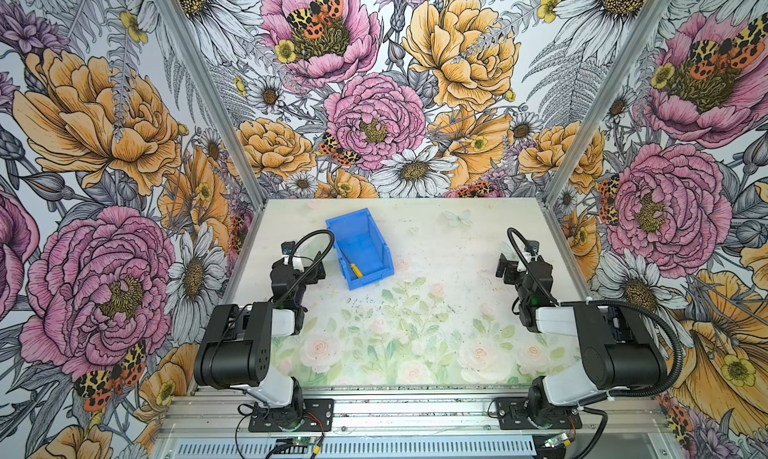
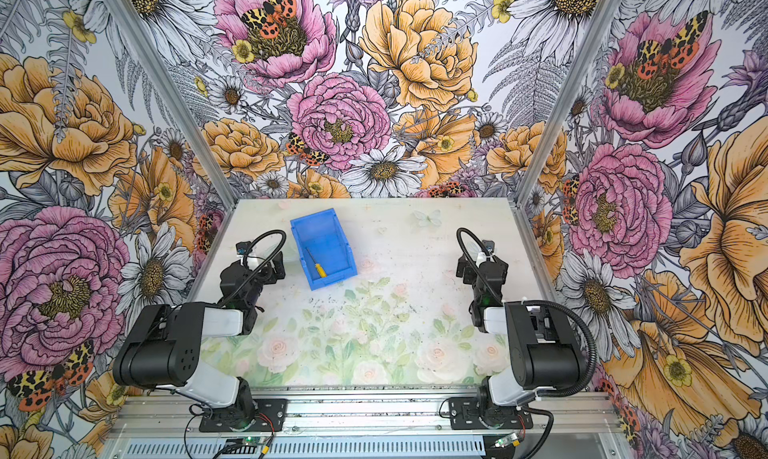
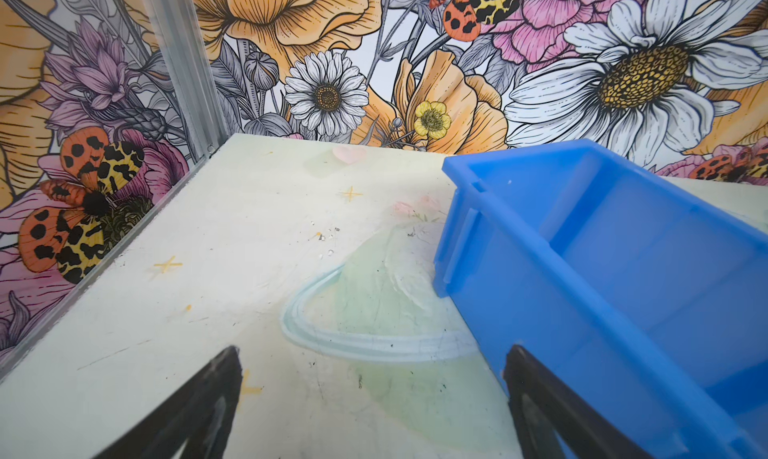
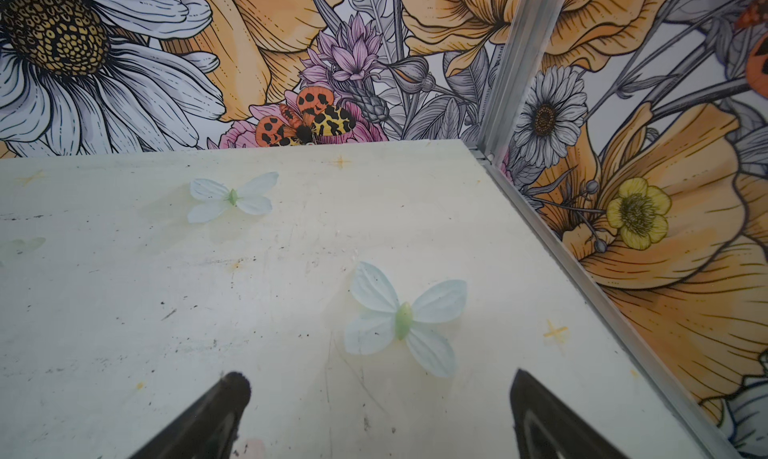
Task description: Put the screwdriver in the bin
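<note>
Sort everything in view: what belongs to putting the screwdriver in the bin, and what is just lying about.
Belongs to the job:
- screwdriver, lying inside the bin
- bin
- left hand, open, empty, beside the bin
- right hand, open, empty

Just there:
- pale butterfly on the table, apparently decoration

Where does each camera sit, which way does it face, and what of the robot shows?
Top views: high behind the arm bases, looking down over the table; both arms show.
Left wrist: above the left gripper, facing the far left corner; open jaws show.
Right wrist: above the right gripper, facing the far right corner; open jaws show.
Shared: top views and left wrist both show the bin.
</note>
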Available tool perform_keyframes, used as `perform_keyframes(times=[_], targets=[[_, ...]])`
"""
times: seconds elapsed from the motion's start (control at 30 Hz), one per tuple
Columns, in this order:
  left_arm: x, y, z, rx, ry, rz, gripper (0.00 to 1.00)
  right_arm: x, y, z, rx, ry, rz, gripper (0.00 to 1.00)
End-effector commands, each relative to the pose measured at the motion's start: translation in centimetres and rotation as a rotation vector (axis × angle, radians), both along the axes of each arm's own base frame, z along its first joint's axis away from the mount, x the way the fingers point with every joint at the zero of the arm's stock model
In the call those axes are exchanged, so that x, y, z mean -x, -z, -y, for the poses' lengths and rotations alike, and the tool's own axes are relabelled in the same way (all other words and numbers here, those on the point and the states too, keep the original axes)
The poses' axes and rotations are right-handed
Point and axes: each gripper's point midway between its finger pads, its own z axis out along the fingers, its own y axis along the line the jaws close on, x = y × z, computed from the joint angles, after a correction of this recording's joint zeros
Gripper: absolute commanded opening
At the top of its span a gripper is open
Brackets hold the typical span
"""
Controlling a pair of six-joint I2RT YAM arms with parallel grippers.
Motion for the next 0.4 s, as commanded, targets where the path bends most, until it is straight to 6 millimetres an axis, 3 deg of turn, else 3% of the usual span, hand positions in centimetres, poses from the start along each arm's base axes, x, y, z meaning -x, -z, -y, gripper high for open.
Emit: perform_keyframes(times=[0.0, 0.37], targets=[[-0.07, -0.48, 0.07, -0.024, -0.003, 0.022, 0.99, -0.33, -0.59, 0.05, -0.009, 0.006, 0.03, 1.0], [-0.07, -0.52, 0.26, -0.028, 0.002, 0.023, 0.99, -0.24, -0.65, -0.03, -0.01, 0.003, 0.035, 0.99]])
